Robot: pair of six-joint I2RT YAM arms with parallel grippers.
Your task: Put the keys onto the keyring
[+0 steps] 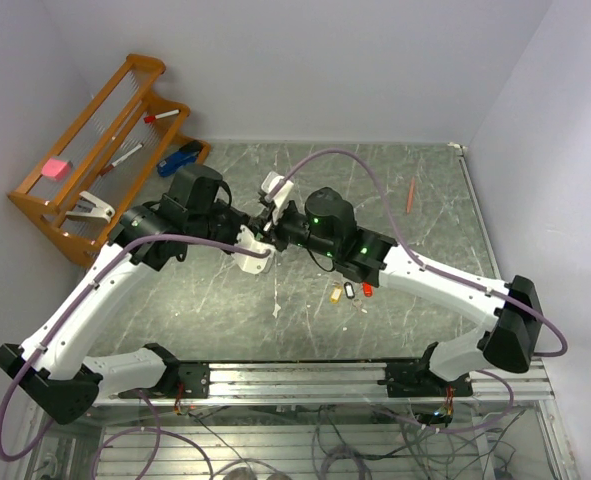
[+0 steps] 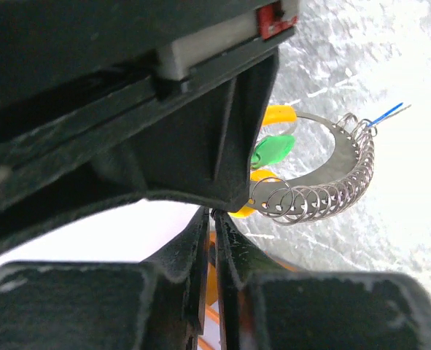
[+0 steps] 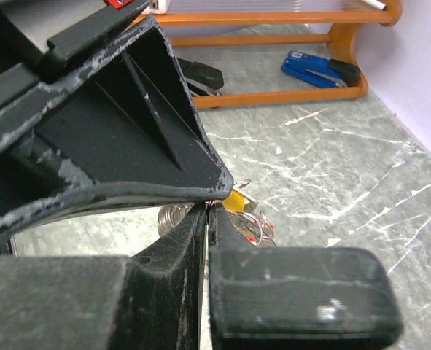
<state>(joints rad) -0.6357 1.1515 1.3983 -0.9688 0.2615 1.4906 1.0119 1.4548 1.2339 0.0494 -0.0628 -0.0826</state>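
In the left wrist view the keyring (image 2: 324, 191) hangs above the table. It is a silvery curved band lined with small wire loops, backed by an orange-yellow piece, and a green key tag (image 2: 273, 150) is on it. My left gripper (image 2: 214, 214) and right gripper (image 3: 210, 207) meet tip to tip at the ring's near end. Both are pinched on its thin metal, and the left jaws show a hairline slit. The top view has the left gripper (image 1: 258, 238) and right gripper (image 1: 275, 222) mid-table. Three loose keys lie on the table: yellow (image 1: 335, 294), black-and-white (image 1: 350, 290) and red (image 1: 367, 289).
A wooden rack (image 1: 95, 170) stands at the back left, holding a blue stapler (image 1: 180, 157), pens and a pink block. A red pen (image 1: 411, 195) lies at the back right. A small white scrap (image 1: 277, 310) lies near the front edge.
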